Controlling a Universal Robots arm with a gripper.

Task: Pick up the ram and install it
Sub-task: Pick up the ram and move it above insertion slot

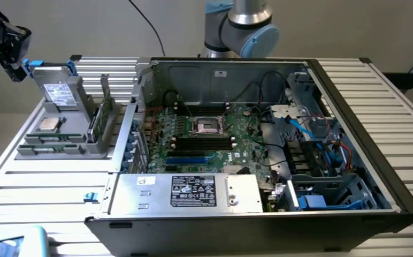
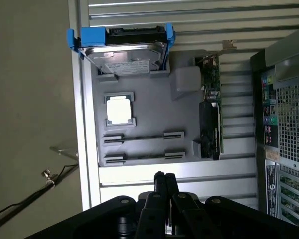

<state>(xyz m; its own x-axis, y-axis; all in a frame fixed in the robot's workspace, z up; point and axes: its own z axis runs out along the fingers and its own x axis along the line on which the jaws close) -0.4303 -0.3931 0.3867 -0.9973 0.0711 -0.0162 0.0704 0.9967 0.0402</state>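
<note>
End effector (image 1: 12, 70) is hovering off the far corner of the gray holder (image 2: 149, 109), clear of the parts. Fingers (image 2: 170, 187) are sitting narrow, nearly together, gripping nothing. The ram (image 2: 142, 138) is standing on edge in the holder's clips, past the CPU from the upright hard drive (image 2: 124, 54). The open computer case (image 1: 228, 80) is resting on the slatted tabletop (image 1: 396, 107). A beige floor is showing beyond it.

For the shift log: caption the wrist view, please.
Shut hand near gray tray holding hard drive, CPU and ram.

Exterior high, facing case (image 1: 221, 80); wrist overlooks shared tray (image 2: 149, 119)
</note>
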